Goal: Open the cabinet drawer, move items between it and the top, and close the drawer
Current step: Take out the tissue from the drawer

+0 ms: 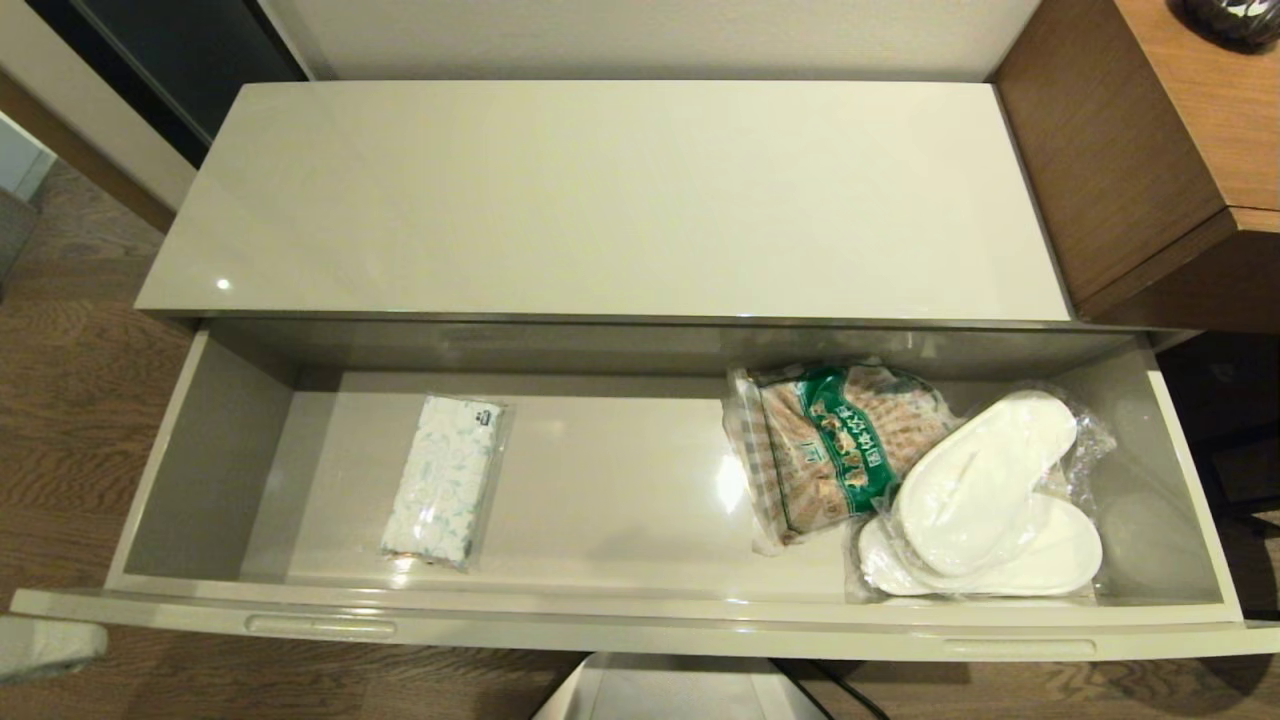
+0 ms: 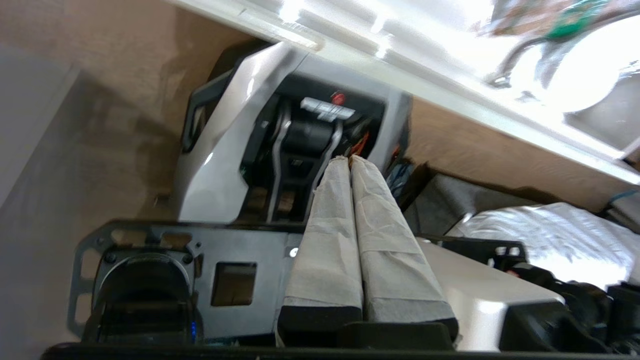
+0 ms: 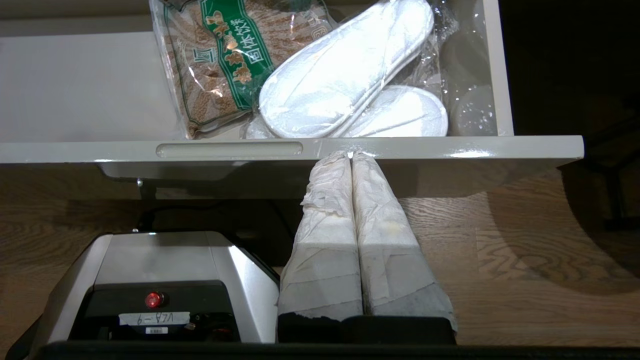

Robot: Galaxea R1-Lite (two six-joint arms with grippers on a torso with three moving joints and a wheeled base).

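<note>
1. Beige-grey cabinet drawer (image 1: 640,625) pulled fully out below cream-white top (image 1: 600,200); two oval recesses on front rim.
2. White pack with blue-green pattern (image 1: 443,480) flat on drawer floor, left part, well apart from other contents.
3. Green-labelled snack bag (image 1: 825,450) in right part, touching and partly under plastic-wrapped white slippers (image 1: 985,500).
4. Left end effector (image 2: 350,159) below drawer front, over robot base (image 2: 240,150); wrapped fingers (image 2: 330,225) pressed together, holding nothing.
5. Right end effector (image 3: 352,154) low in front of drawer's right end, above wooden floor (image 3: 500,280); fingers (image 3: 327,225) pressed together, empty.
6. Brown desk (image 1: 1150,150) right of cabinet.
</note>
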